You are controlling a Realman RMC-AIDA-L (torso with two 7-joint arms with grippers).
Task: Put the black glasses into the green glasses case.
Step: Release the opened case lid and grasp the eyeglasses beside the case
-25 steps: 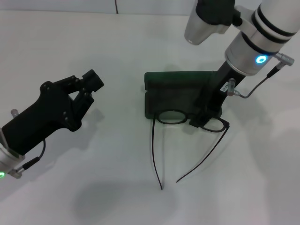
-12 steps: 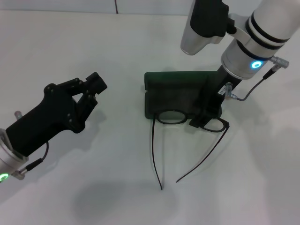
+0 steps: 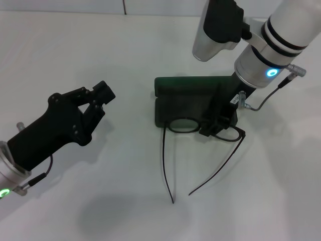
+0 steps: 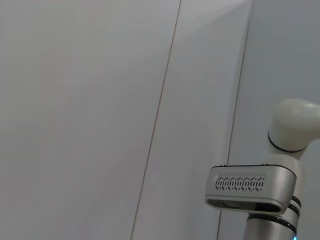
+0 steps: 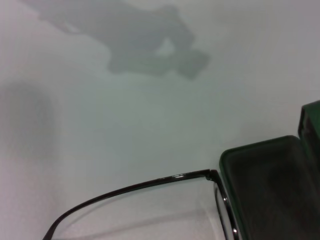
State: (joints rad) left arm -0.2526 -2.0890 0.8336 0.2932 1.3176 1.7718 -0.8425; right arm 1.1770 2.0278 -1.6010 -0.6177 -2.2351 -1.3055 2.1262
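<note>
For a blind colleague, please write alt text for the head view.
The right end effector sits on the black glasses at the open green glasses case, temple arms trailing onto the white table. The left end effector hovers apart.

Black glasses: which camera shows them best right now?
Head view. It shows the black glasses whole, lenses at the open green glasses case's front edge, temples trailing toward the robot, right gripper at the frame. The right wrist view shows one temple and hinge; the left wrist view shows none.
</note>
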